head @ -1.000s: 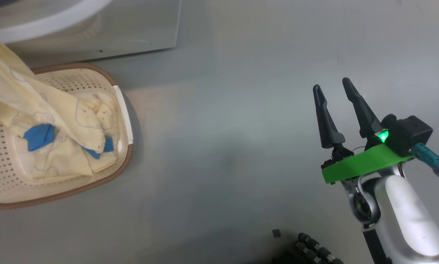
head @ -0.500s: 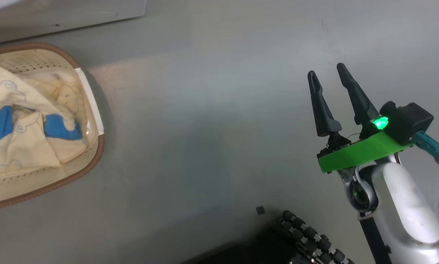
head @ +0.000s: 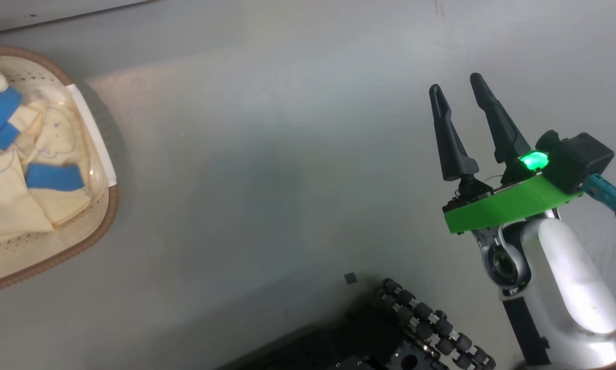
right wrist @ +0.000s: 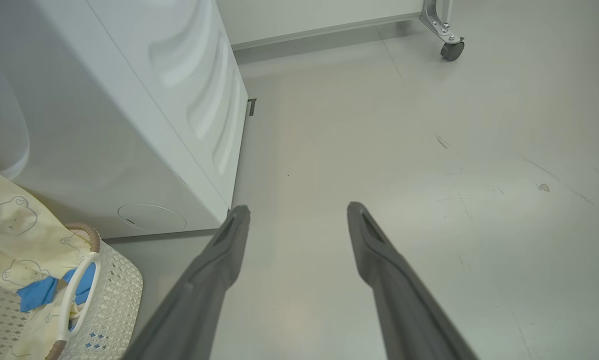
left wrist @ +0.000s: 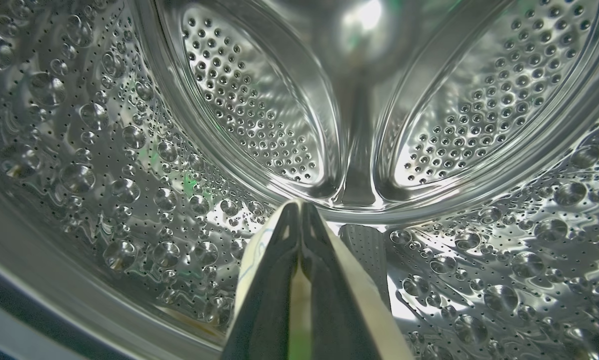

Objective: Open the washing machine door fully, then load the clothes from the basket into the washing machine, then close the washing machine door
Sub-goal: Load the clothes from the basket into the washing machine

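Head view has swung right; basket [head: 56, 257] now at its left edge. Left gripper [left wrist: 299, 204] clenched on pale garment [left wrist: 253, 255] inside drum [left wrist: 129, 150]. Right gripper [head: 455, 85] spread, empty. Clothes [head: 10, 205] light, floppy: pinch a fold.

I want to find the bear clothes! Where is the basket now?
The basket sits on the floor at the head view's far left, clothes inside; the right wrist view shows it just before the white washing machine.
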Controlling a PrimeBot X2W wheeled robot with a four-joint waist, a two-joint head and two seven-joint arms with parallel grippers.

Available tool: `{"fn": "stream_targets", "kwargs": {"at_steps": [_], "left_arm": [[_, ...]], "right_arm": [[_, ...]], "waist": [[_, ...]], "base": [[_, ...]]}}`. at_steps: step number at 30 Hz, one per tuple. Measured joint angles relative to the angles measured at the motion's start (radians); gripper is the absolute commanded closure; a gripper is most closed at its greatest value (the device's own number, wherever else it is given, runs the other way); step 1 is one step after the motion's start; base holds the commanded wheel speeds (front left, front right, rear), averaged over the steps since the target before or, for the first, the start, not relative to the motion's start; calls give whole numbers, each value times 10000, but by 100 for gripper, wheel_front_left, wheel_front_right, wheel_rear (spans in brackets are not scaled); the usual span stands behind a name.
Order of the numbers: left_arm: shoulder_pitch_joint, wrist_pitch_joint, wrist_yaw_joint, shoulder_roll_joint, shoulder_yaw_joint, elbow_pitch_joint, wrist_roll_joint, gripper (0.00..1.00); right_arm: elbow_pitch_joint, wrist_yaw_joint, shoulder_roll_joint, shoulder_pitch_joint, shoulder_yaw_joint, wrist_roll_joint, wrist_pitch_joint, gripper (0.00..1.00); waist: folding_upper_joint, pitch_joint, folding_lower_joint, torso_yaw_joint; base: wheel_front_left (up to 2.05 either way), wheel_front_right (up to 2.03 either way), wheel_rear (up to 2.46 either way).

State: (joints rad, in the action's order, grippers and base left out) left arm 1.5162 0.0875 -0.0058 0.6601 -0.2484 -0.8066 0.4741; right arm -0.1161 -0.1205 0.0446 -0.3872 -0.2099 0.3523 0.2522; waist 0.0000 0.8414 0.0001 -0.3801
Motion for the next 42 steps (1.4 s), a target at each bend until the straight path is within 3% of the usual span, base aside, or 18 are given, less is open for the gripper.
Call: {"fn": "stream_targets", "kwargs": {"at_steps": [7, 8, 9, 10, 21, 35, 42], "left_arm": [[274, -558, 10, -113, 42, -541, 272, 100], [276, -667, 10, -151, 29, -594, 307, 83], [276, -727, 21, -211, 35, -652, 320, 8], [276, -807, 17, -272, 35, -679, 403, 0], [-14, -1124, -259, -477, 15, -746, 803, 0], [-2435, 602, -732, -991, 399, -1039, 1714, 0], [-4145, 1459, -623, -1578, 430, -318, 1776, 0]], "right_arm": [[-12, 0, 0, -132, -61, 13, 0, 0], [-36, 0, 0, -134, -65, 12, 0, 0], [-65, 0, 0, -134, -63, 12, 0, 0], [-86, 0, 0, -135, -61, 12, 0, 0], [-188, 0, 0, -168, 167, -186, 0, 0], [-424, 0, 0, 23, 652, -644, 0, 0], [-520, 0, 2, 517, 1097, -909, 0, 0]], "waist": [[1, 129, -1, 60], [0, 126, -1, 91], [0, 119, -1, 128], [1, 108, -1, 165], [0, -288, -1, 614], [1, -1512, -2, 1274], [1, -2231, -2, 1725]], "base": [[0, 0, 0], [0, 0, 0], [0, 0, 0], [0, 0, 0], [0, 0, 0], [0, 0, 0], [0, 0, 0]]}}
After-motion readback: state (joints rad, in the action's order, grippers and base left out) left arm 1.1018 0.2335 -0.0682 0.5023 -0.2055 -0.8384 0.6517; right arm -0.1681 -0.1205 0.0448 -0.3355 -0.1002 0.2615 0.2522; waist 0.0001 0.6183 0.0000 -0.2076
